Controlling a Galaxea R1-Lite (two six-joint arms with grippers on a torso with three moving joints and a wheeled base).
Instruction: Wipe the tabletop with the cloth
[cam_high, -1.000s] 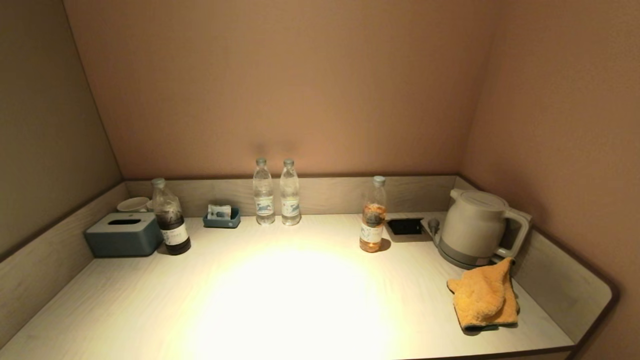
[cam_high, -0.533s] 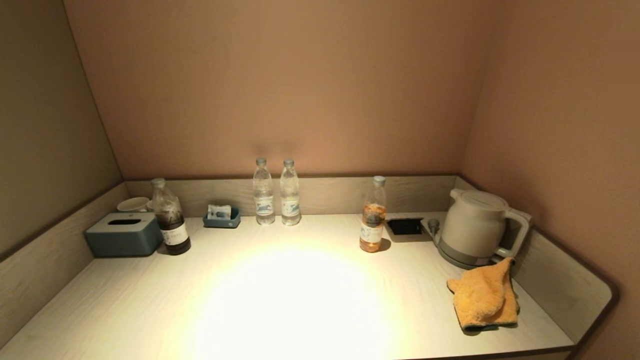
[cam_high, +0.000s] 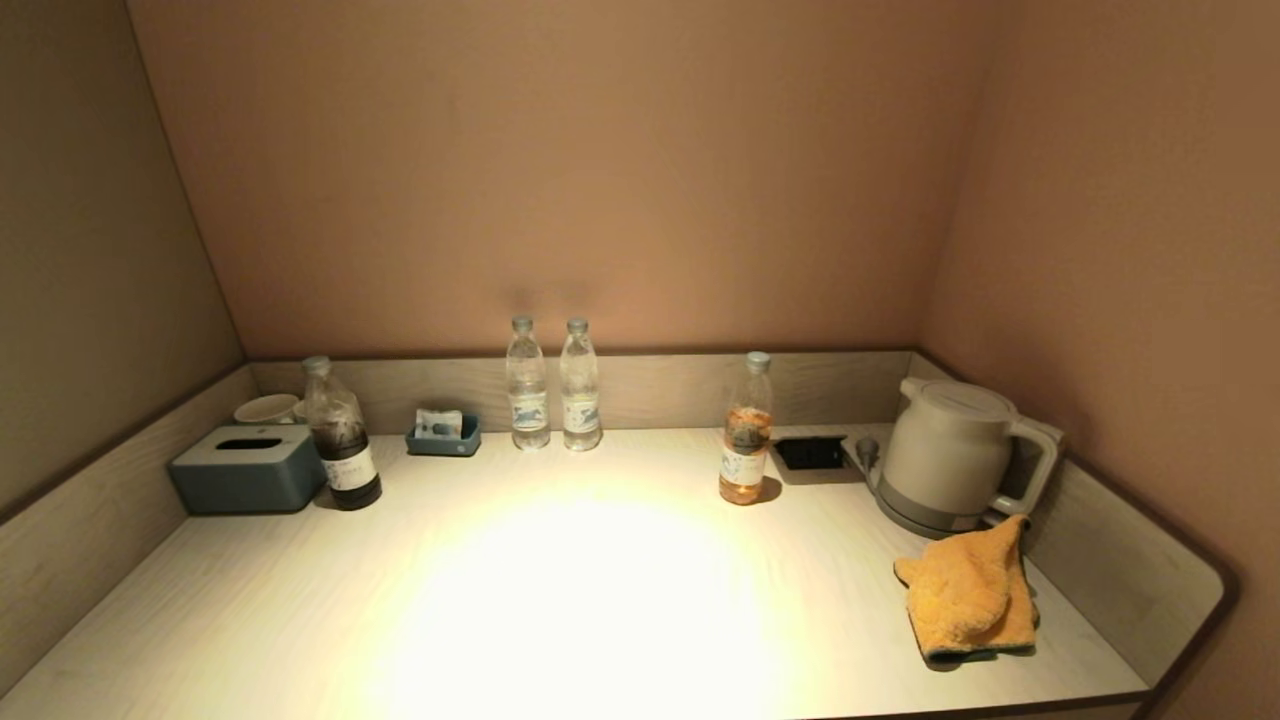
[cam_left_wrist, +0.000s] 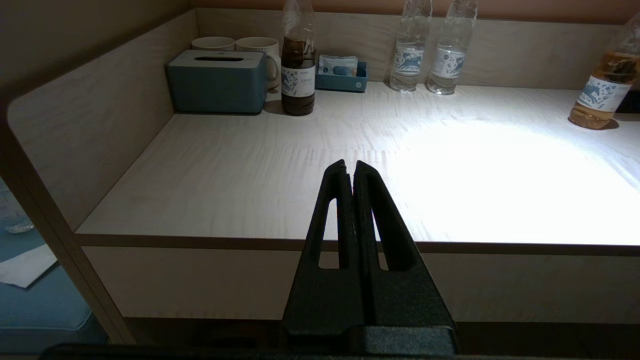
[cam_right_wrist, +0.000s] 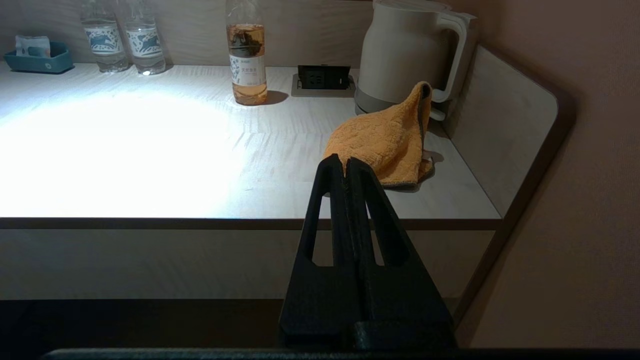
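The orange fuzzy cloth (cam_high: 965, 590) lies crumpled at the right end of the pale wood-grain tabletop (cam_high: 560, 590), its upper corner leaning on the kettle's base. It also shows in the right wrist view (cam_right_wrist: 387, 137). My right gripper (cam_right_wrist: 346, 162) is shut and empty, held before the table's front edge, short of the cloth. My left gripper (cam_left_wrist: 350, 167) is shut and empty, held before the front edge at the table's left part (cam_left_wrist: 225, 170). Neither gripper shows in the head view.
A beige kettle (cam_high: 950, 455) stands behind the cloth beside a black socket panel (cam_high: 808, 453). A bottle of amber drink (cam_high: 748, 430), two clear water bottles (cam_high: 550, 385), a dark bottle (cam_high: 340, 435), a blue-grey tissue box (cam_high: 245, 468), cups (cam_high: 268, 408) and a small blue tray (cam_high: 443, 432) stand along the back.
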